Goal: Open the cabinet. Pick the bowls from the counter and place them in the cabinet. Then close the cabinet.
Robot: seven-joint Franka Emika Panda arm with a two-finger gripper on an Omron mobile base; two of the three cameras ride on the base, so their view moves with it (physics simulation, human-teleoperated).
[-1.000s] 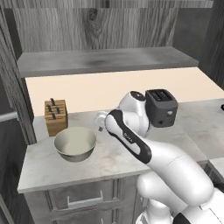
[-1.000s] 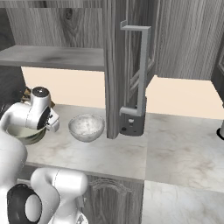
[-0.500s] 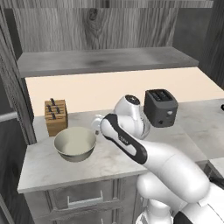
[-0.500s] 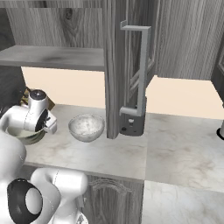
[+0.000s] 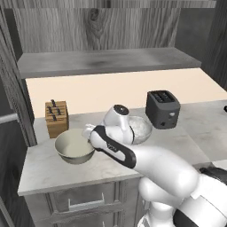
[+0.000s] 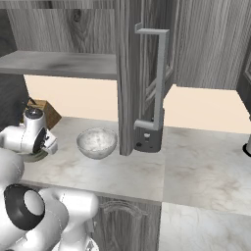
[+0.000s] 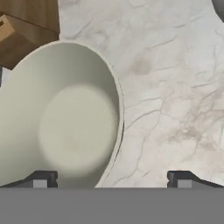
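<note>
The beige-olive bowl (image 5: 73, 146) (image 7: 65, 118) sits on the counter (image 5: 186, 128) (image 7: 175, 87) near the knife block. My gripper (image 5: 90, 134) (image 6: 49, 145) (image 7: 111, 179) hangs open just above the bowl's right rim, one fingertip (image 7: 41, 179) over the bowl's inside and the other over bare counter. It holds nothing. The marbled bowl (image 5: 142, 128) (image 6: 97, 142) stands further right, partly behind my arm. The cabinet (image 5: 106, 62) is open, its grey shelf bare, and one door (image 6: 130, 73) swings out over the counter.
A wooden knife block (image 5: 56, 117) (image 7: 26, 30) stands just behind the beige bowl. A dark toaster (image 5: 162, 108) sits at the back right. The open door's long handle (image 6: 159, 78) juts out above the counter's middle.
The hand has swung left and down, from beside the marbled bowl to over the beige bowl's rim. Both bowls stayed put, and the jaws stayed open.
</note>
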